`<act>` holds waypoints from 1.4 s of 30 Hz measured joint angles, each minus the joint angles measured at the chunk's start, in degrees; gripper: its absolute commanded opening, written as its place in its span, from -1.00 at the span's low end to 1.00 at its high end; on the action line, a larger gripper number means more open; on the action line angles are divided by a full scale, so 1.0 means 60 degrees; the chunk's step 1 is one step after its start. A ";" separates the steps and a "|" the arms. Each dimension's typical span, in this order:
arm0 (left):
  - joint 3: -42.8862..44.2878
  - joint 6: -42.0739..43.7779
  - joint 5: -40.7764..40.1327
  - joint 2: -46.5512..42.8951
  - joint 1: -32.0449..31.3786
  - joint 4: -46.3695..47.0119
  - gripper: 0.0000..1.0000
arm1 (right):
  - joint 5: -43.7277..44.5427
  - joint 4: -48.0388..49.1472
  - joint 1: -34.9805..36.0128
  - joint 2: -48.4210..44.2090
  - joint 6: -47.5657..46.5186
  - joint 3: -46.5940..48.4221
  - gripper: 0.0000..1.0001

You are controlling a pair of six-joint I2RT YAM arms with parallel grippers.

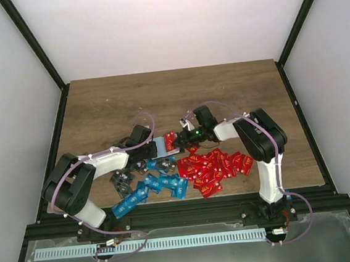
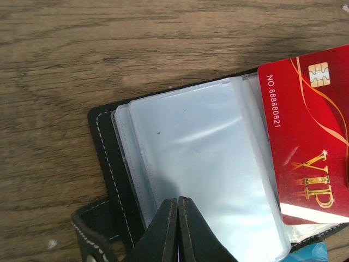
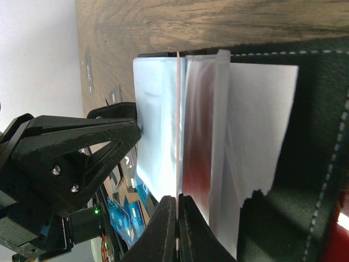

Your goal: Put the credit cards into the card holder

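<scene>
The card holder (image 2: 109, 147) lies open on the wood, black with white stitching, its clear sleeves (image 2: 202, 158) fanned out. My left gripper (image 2: 178, 200) is shut, and its tips rest on the sleeves. My right gripper (image 3: 177, 197) is shut on a red credit card (image 3: 178, 109), seen edge-on and standing between the sleeves (image 3: 155, 120). The same card (image 2: 308, 136) shows over the holder's right side in the left wrist view. In the top view both grippers, left (image 1: 152, 147) and right (image 1: 180, 140), meet at the holder (image 1: 162, 147).
Loose red cards (image 1: 218, 165) lie in a pile at the front right. Blue cards (image 1: 153, 189) and dark grey cards (image 1: 123, 180) lie at the front left. The table edge (image 1: 231, 195) runs just below them. The left gripper's body (image 3: 71, 158) is close beside my right fingers.
</scene>
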 measured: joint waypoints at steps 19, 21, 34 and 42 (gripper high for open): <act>-0.0208 -0.0208 -0.0382 -0.0259 0.0000 -0.0324 -0.92 | -0.0339 0.0630 0.0051 0.0251 0.0415 0.0011 -0.99; -0.0211 -0.0211 -0.0382 -0.0259 0.0000 -0.0321 -0.92 | -0.0368 0.0703 0.0055 0.0270 0.0470 0.0011 -0.99; -0.0270 -0.0211 -0.0375 -0.0259 0.0000 -0.0211 -0.92 | -0.0393 0.0790 0.0175 0.0423 0.0579 0.0015 -0.99; -0.0273 -0.0211 -0.0375 -0.0237 0.0000 -0.0164 -0.92 | -0.0433 0.0845 0.0248 0.0495 0.0619 0.0091 -0.99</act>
